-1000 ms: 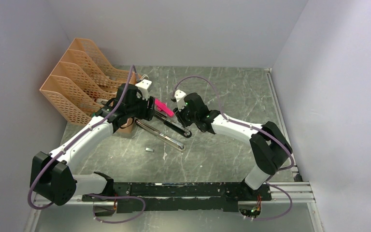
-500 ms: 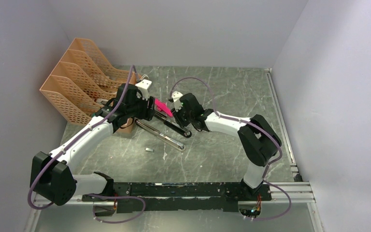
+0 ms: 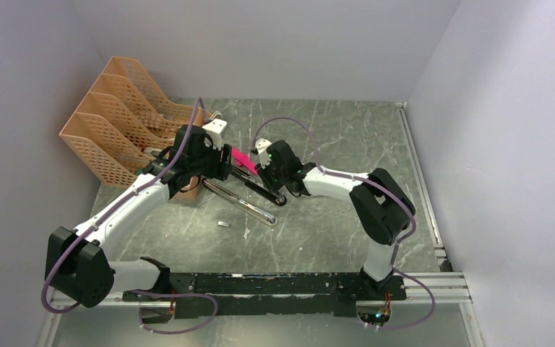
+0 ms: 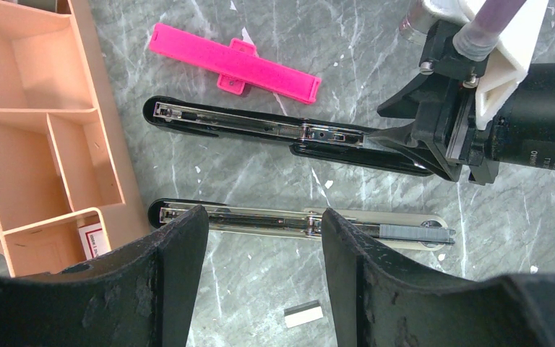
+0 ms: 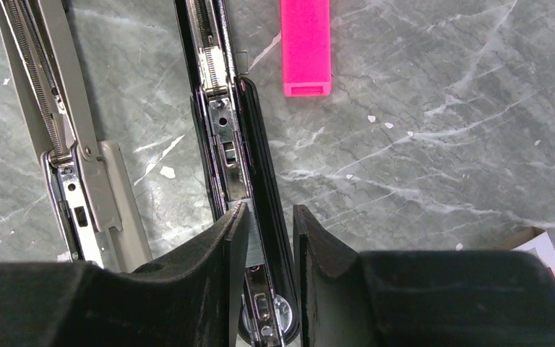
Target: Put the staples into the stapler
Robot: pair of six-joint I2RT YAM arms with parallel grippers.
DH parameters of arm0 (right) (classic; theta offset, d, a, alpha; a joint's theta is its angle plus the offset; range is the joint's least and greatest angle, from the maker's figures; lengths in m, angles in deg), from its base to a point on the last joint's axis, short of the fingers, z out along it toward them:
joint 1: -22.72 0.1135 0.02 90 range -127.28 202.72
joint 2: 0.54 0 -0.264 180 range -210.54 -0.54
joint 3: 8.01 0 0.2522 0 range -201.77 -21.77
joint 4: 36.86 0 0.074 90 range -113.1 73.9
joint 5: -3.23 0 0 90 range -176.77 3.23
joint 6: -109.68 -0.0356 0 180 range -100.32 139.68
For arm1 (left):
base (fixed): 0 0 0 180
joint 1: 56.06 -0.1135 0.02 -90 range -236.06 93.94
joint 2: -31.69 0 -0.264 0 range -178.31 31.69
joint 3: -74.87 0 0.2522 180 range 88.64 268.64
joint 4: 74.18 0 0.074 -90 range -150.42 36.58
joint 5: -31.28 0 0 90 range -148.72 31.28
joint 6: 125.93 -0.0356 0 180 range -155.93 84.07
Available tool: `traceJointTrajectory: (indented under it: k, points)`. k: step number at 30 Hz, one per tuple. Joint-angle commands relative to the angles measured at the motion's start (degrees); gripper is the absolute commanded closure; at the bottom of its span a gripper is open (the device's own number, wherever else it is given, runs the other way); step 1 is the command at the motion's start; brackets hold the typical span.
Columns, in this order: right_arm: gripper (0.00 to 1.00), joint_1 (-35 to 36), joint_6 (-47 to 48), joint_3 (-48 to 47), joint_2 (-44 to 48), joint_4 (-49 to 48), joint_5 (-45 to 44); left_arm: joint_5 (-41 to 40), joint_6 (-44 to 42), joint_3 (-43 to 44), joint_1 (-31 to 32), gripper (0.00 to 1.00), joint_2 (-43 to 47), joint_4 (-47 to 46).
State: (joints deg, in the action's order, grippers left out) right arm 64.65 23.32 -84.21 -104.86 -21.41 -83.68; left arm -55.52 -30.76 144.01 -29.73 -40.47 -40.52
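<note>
The black stapler point(image 5: 220, 130) lies opened flat on the table, its silver rail up. A short grey strip of staples point(image 5: 255, 235) sits in that rail. My right gripper point(image 5: 269, 217) is over the stapler's end, jaws narrowly open. Its left finger touches the strip and its right finger stands just outside the stapler's black wall. Seen from the left wrist, the stapler point(image 4: 246, 126) lies beyond my open left gripper point(image 4: 264, 215), which holds nothing. A loose staple strip point(image 4: 303, 314) lies on the table under that gripper.
A second, beige-grey stapler point(image 4: 260, 220) lies open roughly parallel to the black one, with a grey strip point(image 4: 419, 233) at its end. A pink plastic piece point(image 4: 235, 63) lies beyond. Orange file holders point(image 3: 126, 119) and a compartment tray point(image 4: 65, 144) stand left.
The right arm has folded inward and its gripper has shifted slightly left onto the stapler's end, its jaws narrowing a little. The left arm has not moved.
</note>
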Motion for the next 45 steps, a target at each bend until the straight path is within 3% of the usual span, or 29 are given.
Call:
traceJointTrajectory:
  k: [1,18,31,45]
  points:
    - [0.68,-0.23,-0.41,-0.14,0.66,1.38,-1.25,-0.69,-0.55,-0.25,-0.32,0.36,1.23,-1.36]
    - [0.68,-0.36,-0.63,2.39,4.47,5.29,-4.11,-0.5,-0.56,-0.27,-0.31,0.36,1.06,-1.35]
    - [0.71,-0.51,-1.35,3.76,8.86,-0.66,-1.72,-1.49,-0.61,0.51,-0.38,0.37,0.16,-0.09]
    - [0.68,-1.2,2.58,-0.73,1.29,-1.08,4.18,0.98,-0.07,3.3,-3.81,0.39,-7.05,-0.12]
